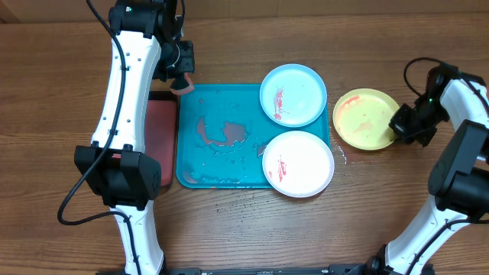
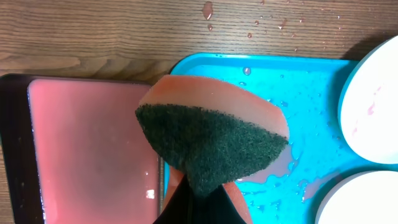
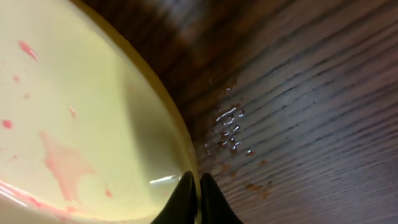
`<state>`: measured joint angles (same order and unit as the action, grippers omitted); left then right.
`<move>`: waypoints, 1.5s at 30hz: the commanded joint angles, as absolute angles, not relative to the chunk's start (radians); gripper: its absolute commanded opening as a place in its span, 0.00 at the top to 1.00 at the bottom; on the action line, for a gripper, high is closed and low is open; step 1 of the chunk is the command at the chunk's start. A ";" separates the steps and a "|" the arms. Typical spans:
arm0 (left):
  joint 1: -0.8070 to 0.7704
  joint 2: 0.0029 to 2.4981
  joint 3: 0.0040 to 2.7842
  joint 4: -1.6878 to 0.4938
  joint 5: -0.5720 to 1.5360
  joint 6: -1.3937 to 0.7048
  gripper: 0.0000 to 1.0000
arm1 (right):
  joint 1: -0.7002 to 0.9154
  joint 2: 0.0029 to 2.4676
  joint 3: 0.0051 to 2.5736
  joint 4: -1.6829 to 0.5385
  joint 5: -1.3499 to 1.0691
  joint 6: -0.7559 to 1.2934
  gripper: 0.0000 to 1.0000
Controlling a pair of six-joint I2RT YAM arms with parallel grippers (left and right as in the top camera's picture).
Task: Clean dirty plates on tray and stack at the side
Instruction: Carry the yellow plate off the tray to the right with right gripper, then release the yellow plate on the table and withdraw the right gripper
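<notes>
Overhead, the blue tray (image 1: 191, 164) sits in the middle of the wooden table (image 1: 244, 229); it is wet, with red sauce smears on it. The light blue plate (image 1: 293, 95) rests on the tray's far right corner and the white plate (image 1: 298, 163) on its near right corner, close together (each has a small red smear); both hang a bit over the rim. The yellow plate (image 1: 365, 118) lies off the tray, just beside its right side, with pink smears; the right claw (image 1: 405, 126) is right at that plate's rim, just starting to open. The left claw (image 1: 182, 82) hovers over the tray's far left corner, squeezing a sponge (image 2: 211, 143), green scrubby side toward the wrist camera; a dark red tray (image 1: 159, 130) sits against the blue tray's left side, holding pink liquid.
</notes>
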<state>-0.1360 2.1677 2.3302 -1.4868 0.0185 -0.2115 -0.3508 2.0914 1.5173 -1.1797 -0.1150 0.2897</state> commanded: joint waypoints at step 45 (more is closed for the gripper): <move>-0.140 2.184 2.327 -1.487 0.026 -0.232 0.96 | 0.095 1.906 1.244 -1.148 -0.173 0.158 0.83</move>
